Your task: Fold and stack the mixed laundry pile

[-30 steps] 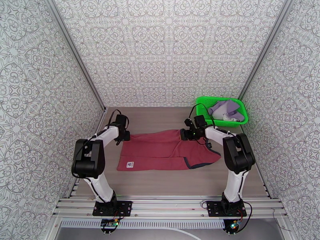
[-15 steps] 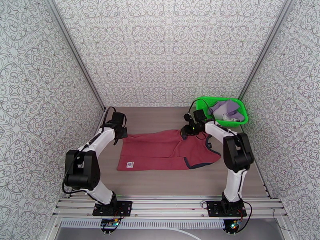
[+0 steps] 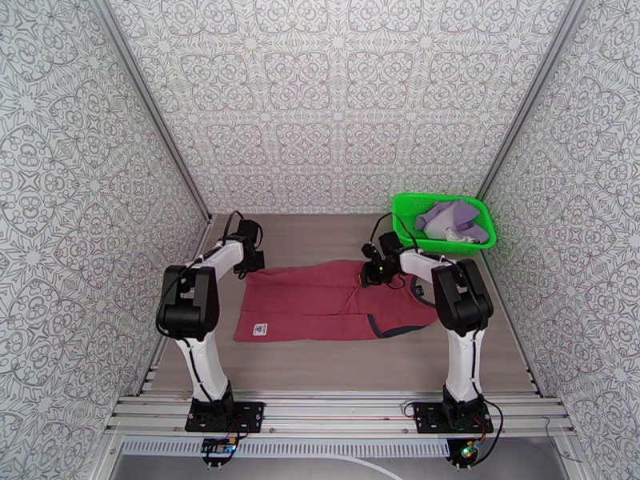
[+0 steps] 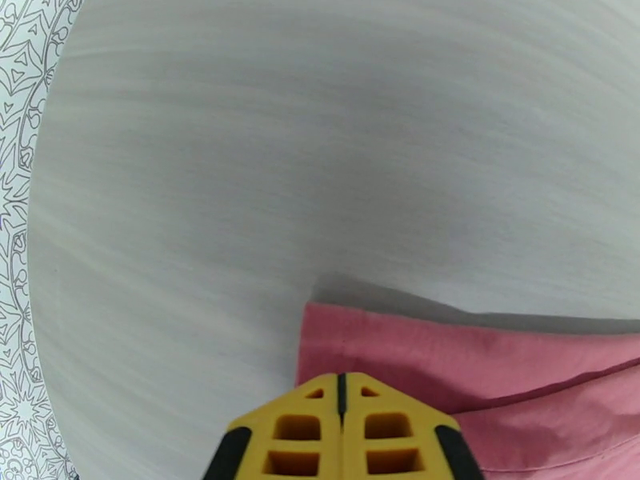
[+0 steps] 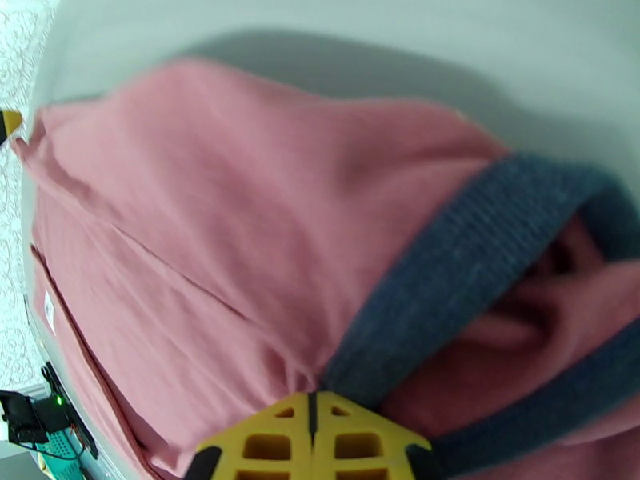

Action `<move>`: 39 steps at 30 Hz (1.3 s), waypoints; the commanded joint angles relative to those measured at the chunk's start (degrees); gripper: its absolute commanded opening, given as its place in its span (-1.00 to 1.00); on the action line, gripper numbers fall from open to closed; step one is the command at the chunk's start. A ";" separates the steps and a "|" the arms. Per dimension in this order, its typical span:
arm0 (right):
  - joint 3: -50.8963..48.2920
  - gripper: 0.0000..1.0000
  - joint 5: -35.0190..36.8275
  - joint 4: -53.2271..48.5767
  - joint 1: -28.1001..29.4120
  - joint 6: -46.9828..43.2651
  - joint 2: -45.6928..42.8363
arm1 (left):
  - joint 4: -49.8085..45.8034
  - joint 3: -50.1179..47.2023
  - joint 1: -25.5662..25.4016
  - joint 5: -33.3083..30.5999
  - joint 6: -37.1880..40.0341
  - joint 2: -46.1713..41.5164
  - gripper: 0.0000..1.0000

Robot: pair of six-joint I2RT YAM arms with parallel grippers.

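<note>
While flat on table, red tank top gets pinched twice.
Left gripper nips corner hem; right gripper nips dark trim.

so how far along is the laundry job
Done: the red tank top lies spread on the table. In hand: the left gripper and the right gripper are shut on its far edge, probably to fold it. Left: that fold, the lavender garment in the green basket, then stacking.
</note>
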 commanded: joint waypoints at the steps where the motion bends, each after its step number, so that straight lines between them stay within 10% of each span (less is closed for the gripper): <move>1: -3.55 -0.98 0.65 -0.94 0.34 -0.62 -4.39 | -0.76 0.04 -0.05 1.03 0.97 -2.00 -1.00; 25: -2.54 -0.89 6.80 -7.73 0.42 -1.07 -12.57 | -4.74 -12.68 -5.84 -19.37 -8.52 -6.90 -1.00; 39: -3.57 -0.70 5.65 5.58 2.06 13.33 -5.35 | -5.12 -6.11 -5.67 -7.79 -11.58 1.73 -1.00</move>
